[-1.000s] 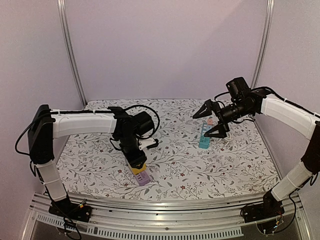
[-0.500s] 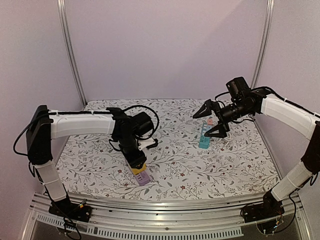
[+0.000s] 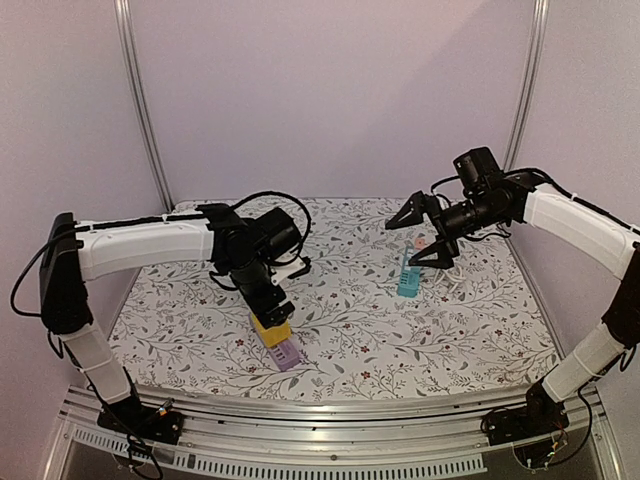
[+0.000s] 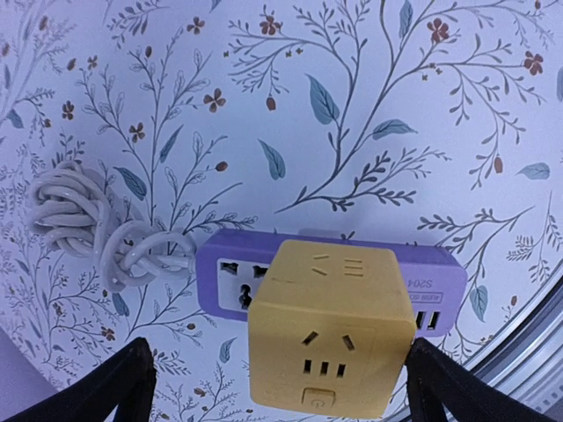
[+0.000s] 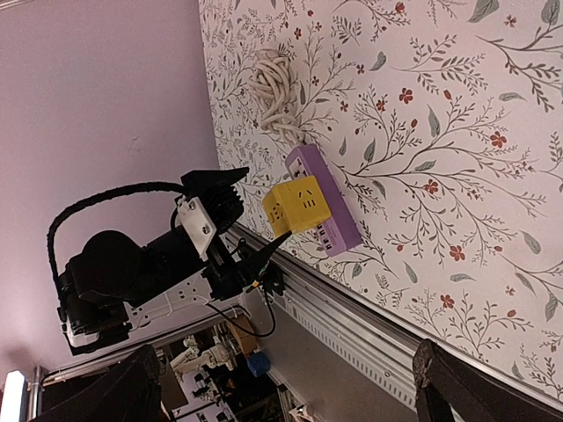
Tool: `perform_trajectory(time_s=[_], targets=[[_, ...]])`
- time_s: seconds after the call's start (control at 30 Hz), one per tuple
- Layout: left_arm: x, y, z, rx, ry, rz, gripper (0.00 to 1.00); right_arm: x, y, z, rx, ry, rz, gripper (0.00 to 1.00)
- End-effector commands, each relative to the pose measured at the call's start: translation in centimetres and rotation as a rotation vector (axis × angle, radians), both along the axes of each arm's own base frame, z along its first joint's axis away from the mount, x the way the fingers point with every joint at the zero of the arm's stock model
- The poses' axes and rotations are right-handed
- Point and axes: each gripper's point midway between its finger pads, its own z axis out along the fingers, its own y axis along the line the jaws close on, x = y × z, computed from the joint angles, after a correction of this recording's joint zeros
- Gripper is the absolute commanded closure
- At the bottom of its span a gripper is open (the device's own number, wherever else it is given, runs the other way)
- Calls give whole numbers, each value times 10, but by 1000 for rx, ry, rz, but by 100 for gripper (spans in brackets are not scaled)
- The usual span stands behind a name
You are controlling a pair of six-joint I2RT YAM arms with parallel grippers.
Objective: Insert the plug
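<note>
The plug is a yellow cube standing on the purple power strip near the table's front edge, also seen as the yellow cube on the purple strip from above. My left gripper hangs just over it, open, with one finger on each side and not gripping. The strip's white cord lies coiled at its end. My right gripper is open and empty, held high at the back right, looking across at the yellow cube.
A teal power strip lies flat on the flowered cloth below the right gripper. The table's metal front rail runs just beyond the power strip. Side walls and corner posts close in the table.
My left gripper has opened and let go of the yellow cube, and its wrist has lifted and drawn back slightly. The cube stays on the strip. The right arm has barely shifted.
</note>
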Motion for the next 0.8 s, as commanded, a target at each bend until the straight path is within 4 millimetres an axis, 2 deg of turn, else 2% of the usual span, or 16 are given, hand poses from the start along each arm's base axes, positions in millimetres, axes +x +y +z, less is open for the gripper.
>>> perform_trajectory(time_s=[0.0, 0.1, 0.23, 0.37, 0.5, 0.63, 0.77], targets=[[8, -3, 39, -69, -67, 27, 0, 8, 1, 11, -4, -36, -13, 1], [15, -5, 65, -112, -118, 42, 1, 13, 3, 17, -8, -61, -16, 1], [28, 3, 107, -145, -219, 62, 1, 25, 3, 38, -17, -141, -27, 1], [43, 16, 156, -205, -344, 116, 1, 43, 2, 75, -21, -291, -55, 1], [60, 39, 204, -265, -509, 211, 1, 58, -6, 115, -27, -455, -118, 1], [71, 71, 224, -306, -636, 310, 1, 64, -12, 143, -12, -560, -166, 1], [74, 101, 239, -398, -728, 429, 1, 70, -25, 153, -40, -619, -248, 1]])
